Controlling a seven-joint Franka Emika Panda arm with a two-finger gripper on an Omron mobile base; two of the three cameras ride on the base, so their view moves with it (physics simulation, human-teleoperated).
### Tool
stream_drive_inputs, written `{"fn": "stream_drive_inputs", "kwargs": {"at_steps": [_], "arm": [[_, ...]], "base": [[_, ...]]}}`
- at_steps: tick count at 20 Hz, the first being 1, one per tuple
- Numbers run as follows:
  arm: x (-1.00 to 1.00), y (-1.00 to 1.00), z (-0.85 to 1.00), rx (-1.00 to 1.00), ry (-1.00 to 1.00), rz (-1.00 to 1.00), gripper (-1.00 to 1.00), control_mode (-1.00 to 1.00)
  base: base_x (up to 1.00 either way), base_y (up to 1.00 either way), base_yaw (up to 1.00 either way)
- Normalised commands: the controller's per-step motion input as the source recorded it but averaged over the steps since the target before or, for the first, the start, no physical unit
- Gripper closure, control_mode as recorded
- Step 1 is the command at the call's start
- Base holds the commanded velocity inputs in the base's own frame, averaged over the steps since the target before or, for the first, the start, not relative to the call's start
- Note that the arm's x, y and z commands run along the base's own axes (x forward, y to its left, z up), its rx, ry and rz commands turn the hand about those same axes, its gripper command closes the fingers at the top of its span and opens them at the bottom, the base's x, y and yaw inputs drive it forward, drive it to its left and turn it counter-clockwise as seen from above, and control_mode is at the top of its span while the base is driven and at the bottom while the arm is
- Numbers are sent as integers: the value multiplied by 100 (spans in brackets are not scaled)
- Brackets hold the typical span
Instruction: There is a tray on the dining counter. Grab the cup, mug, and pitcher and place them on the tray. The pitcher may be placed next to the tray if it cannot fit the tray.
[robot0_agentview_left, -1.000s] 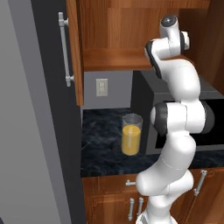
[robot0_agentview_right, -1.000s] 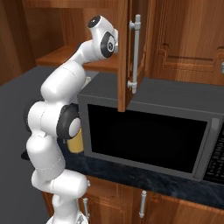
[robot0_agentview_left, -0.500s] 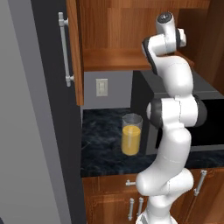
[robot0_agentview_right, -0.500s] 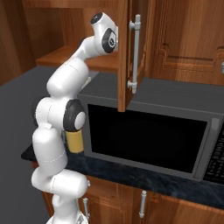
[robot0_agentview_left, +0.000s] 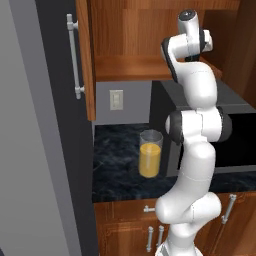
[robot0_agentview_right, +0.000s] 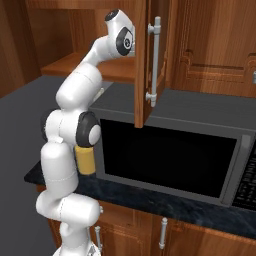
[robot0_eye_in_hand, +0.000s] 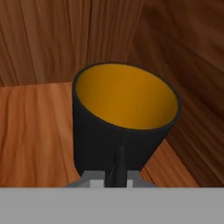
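In the hand view, the black mug (robot0_eye_in_hand: 113, 131) with its orange-yellow inside stands on a wooden cabinet shelf (robot0_eye_in_hand: 30, 135), close in front of the camera. My gripper (robot0_eye_in_hand: 119, 154) is shut on the mug's handle, which shows dark between the two grey fingers. The pitcher (robot0_agentview_left: 150, 160), a clear glass with orange liquid, stands on the dark wall counter (robot0_agentview_left: 117, 167) to the left of the microwave. In the right base view the pitcher (robot0_agentview_right: 86, 160) is partly hidden behind my arm. The arm reaches up into the open upper cabinet.
The cabinet door (robot0_agentview_left: 82, 55) stands open on the left of the shelf opening, and the door (robot0_agentview_right: 150, 60) in the right base view is another one, open on the right of the opening. A black microwave (robot0_agentview_right: 165, 160) sits below the cabinet. A grey tall panel (robot0_agentview_left: 30, 150) borders the counter's left side. The cabinet's back and side walls stand close behind the mug.
The jaws have closed from wide open onto the mug. The arm's upper links have straightened and risen toward the cabinet shelf. The pitcher has not moved.
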Motion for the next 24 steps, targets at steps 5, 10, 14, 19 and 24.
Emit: {"fn": "stream_drive_inputs", "kwargs": {"at_steps": [5,10,14,19,24], "arm": [[-11,0,0,0,1,0,100,-100],[-60,0,0,0,-2,0,100,-100],[-85,0,0,0,-6,0,100,-100],[-100,8,0,0,-11,0,100,-100],[-100,21,0,0,-12,0,100,-100]], "base": [[0,0,0],[0,0,0],[0,0,0],[0,0,0],[0,0,0]]}}
